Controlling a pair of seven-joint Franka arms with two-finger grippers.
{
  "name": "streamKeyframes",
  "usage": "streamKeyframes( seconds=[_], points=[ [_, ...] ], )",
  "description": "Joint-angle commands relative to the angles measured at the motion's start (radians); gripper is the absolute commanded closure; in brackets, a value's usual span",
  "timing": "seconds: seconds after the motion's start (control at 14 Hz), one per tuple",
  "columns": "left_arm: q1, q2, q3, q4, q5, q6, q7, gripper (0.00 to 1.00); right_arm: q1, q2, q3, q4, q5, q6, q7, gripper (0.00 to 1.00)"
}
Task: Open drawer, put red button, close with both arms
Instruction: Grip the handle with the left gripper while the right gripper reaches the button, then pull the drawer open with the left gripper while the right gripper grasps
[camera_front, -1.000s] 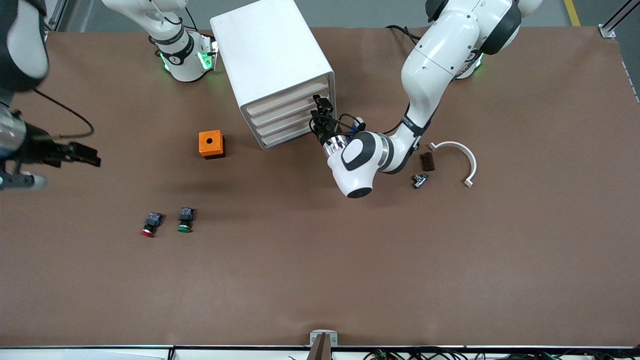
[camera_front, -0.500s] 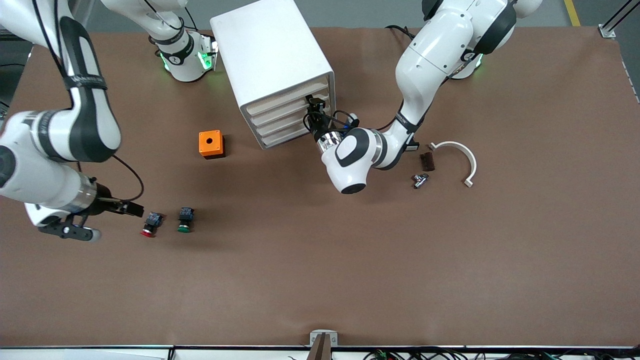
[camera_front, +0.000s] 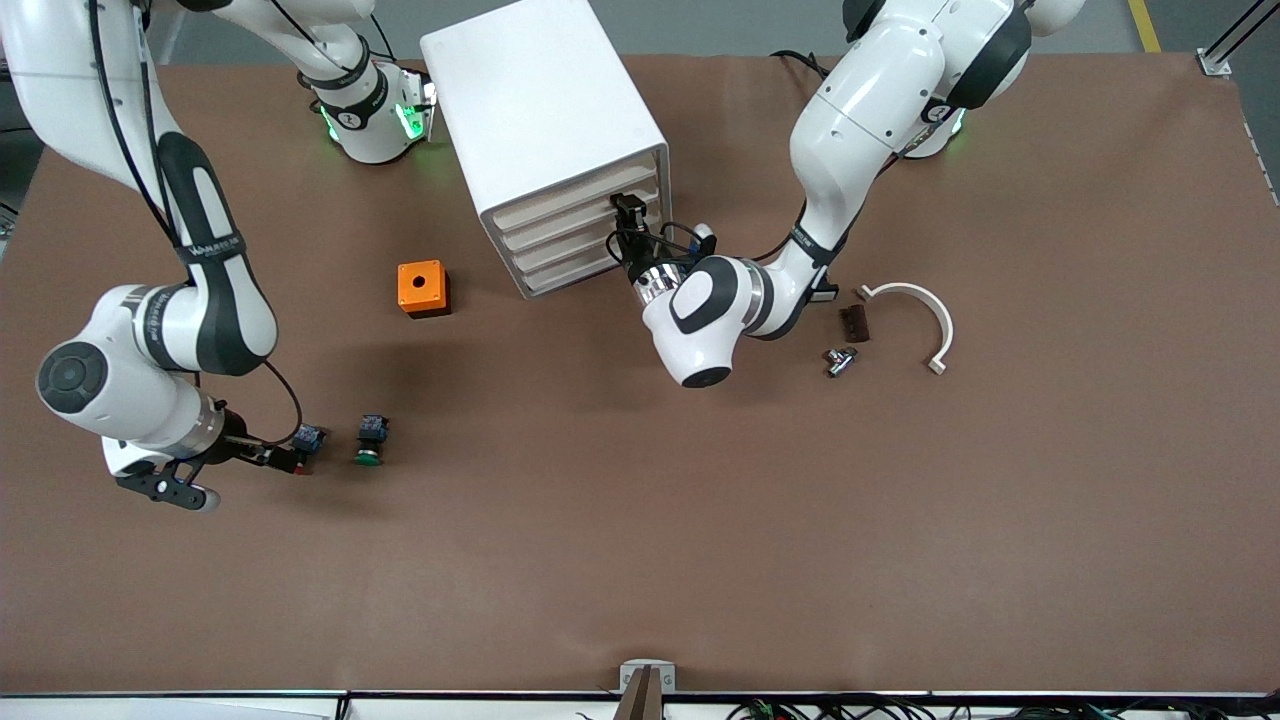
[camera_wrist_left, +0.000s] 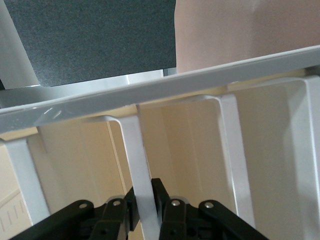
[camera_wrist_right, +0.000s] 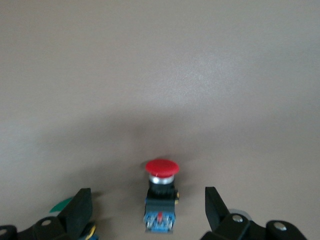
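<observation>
On the brown table (camera_front: 640, 560), left hand (camera_wrist_left: 145, 210) clamps a drawer (camera_front: 560, 216) handle; right hand (camera_wrist_right: 145, 210) gapes above the red button (camera_wrist_right: 161, 192).

The red button (camera_front: 304, 447) lies beside the green button (camera_front: 371, 441), both nearer the camera than the cabinet (camera_front: 548, 140).

Brown table (camera_front: 700, 560) carried a white drawer cabinet (camera_front: 540, 130), orange box (camera_front: 422, 288), red button (camera_front: 303, 445) just beside a green button (camera_front: 370, 440), plus a white curved bracket (camera_front: 925, 315), dark block (camera_front: 853, 322) and small metal fitting (camera_front: 838, 360).
</observation>
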Motion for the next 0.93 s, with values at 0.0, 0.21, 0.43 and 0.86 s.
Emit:
streamKeyframes(
  seconds=[0.0, 0.21, 0.43, 0.86],
  points=[
    [0.014, 0.008, 0.012, 0.021, -0.025, 0.001, 0.015, 0.9, -0.005, 0.014, 0.009, -0.102, -0.009, 0.17, -0.009, 0.0],
    [0.055, 0.006, 0.012, 0.021, -0.026, 0.01, 0.015, 0.88, -0.005, 0.022, 0.009, -0.142, -0.008, 0.198, -0.006, 0.0],
    [0.098, 0.006, 0.012, 0.021, -0.028, 0.032, 0.015, 0.86, -0.005, 0.022, 0.01, -0.156, -0.006, 0.197, -0.005, 0.0],
    [0.198, 0.006, 0.01, 0.021, -0.03, 0.05, 0.014, 0.82, -0.004, 0.022, 0.01, -0.178, -0.006, 0.183, -0.005, 0.41]
  ],
)
